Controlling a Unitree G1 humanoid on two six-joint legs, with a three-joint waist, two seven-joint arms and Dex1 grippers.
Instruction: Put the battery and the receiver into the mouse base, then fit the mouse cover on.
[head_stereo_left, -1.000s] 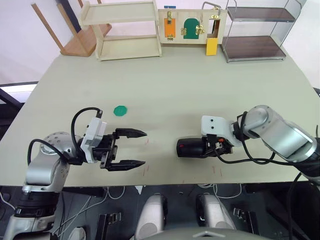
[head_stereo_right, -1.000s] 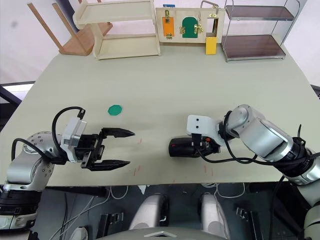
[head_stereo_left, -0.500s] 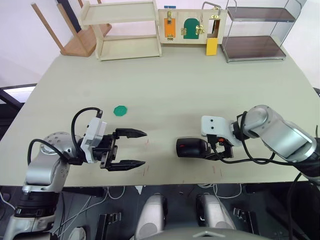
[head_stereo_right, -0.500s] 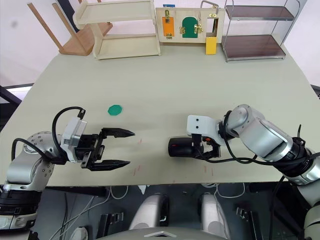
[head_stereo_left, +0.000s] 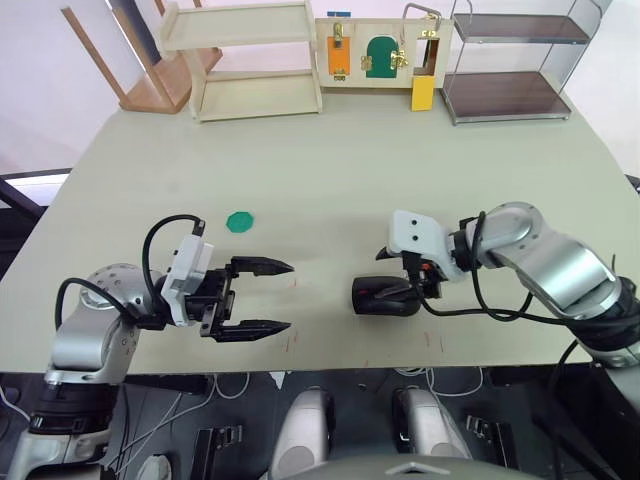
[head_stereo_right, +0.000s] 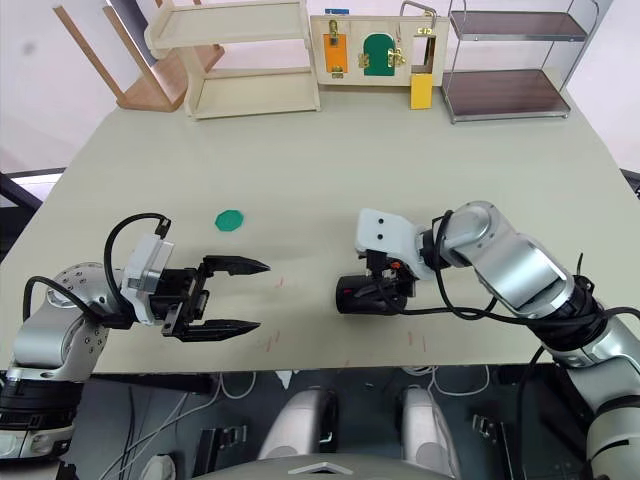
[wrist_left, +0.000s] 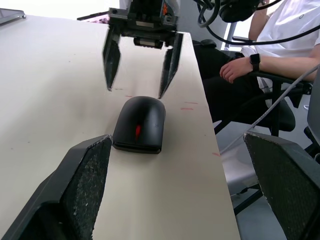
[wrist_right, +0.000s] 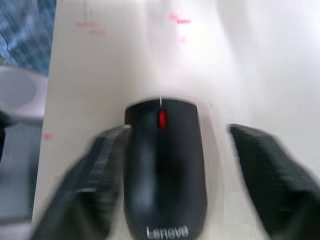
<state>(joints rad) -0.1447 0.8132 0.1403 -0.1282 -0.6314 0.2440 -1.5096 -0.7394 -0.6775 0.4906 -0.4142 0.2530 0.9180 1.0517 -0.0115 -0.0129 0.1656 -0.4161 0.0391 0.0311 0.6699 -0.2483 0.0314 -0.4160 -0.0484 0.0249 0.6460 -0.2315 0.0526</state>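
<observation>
Right pincer (wrist_left: 140, 67) lifted off mouse cover (head_stereo_left: 385, 296), fingers spread; left pincer (head_stereo_left: 278, 296) spread, well apart.

Mouse cover (wrist_right: 162, 165) seated over the mouse base, so battery and receiver hidden beneath. In the right wrist view, right pincer (wrist_right: 170, 165) fingers (wrist_right: 95, 185) smeared by blur, their bases cut off by the lower edge, and the pale lettering on the cover soft. From the head views, rear of the mouse masked by the right pincer (head_stereo_left: 408, 280) and its cables. In the left wrist view, left pincer's pads (wrist_left: 87, 187) cropped at the bottom, and a seated person (wrist_left: 260, 55) beyond the table (wrist_left: 50, 75) cut off by the top and right edges.
</observation>
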